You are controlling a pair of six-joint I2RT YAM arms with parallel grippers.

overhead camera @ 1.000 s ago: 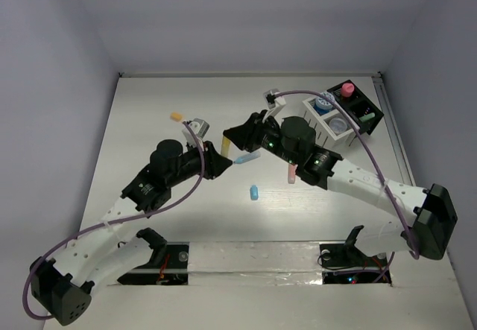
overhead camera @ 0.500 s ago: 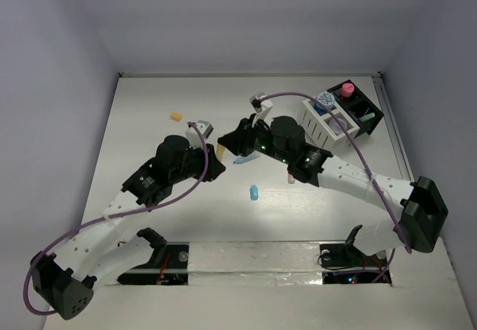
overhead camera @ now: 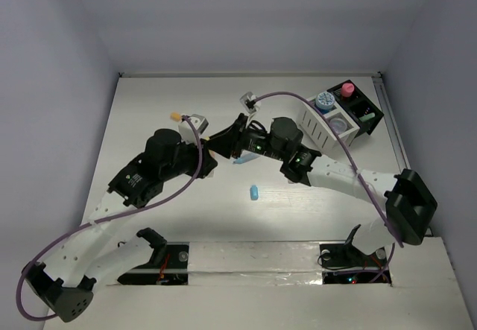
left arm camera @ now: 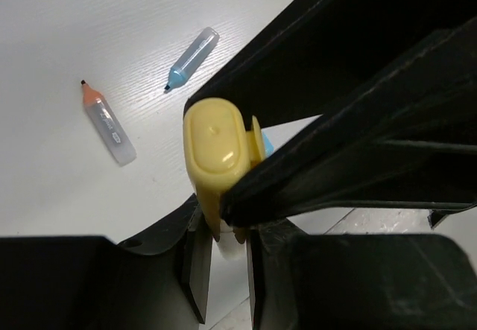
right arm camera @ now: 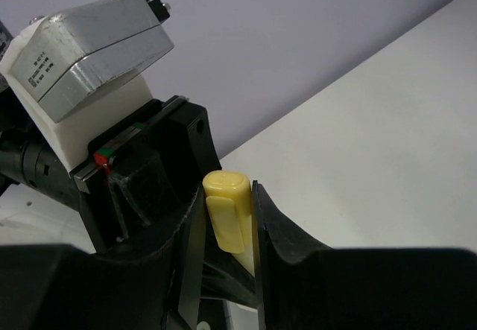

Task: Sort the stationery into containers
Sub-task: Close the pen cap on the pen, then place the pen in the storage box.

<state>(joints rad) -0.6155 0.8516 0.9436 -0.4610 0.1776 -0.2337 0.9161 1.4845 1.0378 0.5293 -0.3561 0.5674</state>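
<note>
Yellow marker (left arm camera: 215,147): short, stubby, with a rounded cap. It is held off the table (overhead camera: 149,91), left of centre, where the two arms meet and well apart from the organizer (overhead camera: 311,118).

- Left gripper (left arm camera: 223,235): clamped across the pale barrel below the cap.
- Right gripper (right arm camera: 227,222): fingers pressed on either side of the cap end. Both tools grip the same marker.
- Handling (judged): light, rigid, smooth plastic. It is likely to pivot or slide in a loose pinch. Taking hold across the barrel looks safer than the cap, which might pull off. Not fragile.

Count:
- Yellow marker: one, in hand.
- Loose on the table: one blue-tipped marker (left arm camera: 192,58), one orange-tipped marker (left arm camera: 108,125), one blue capsule (overhead camera: 254,192), one orange capsule (overhead camera: 175,115).
- At the organizer: one blue jar (overhead camera: 323,101), one pink jar (overhead camera: 347,89), and a third jar (overhead camera: 339,124) low in a white compartment.
- Organizer: one, half white and half black. Anything else in it is too small to make out.
</note>
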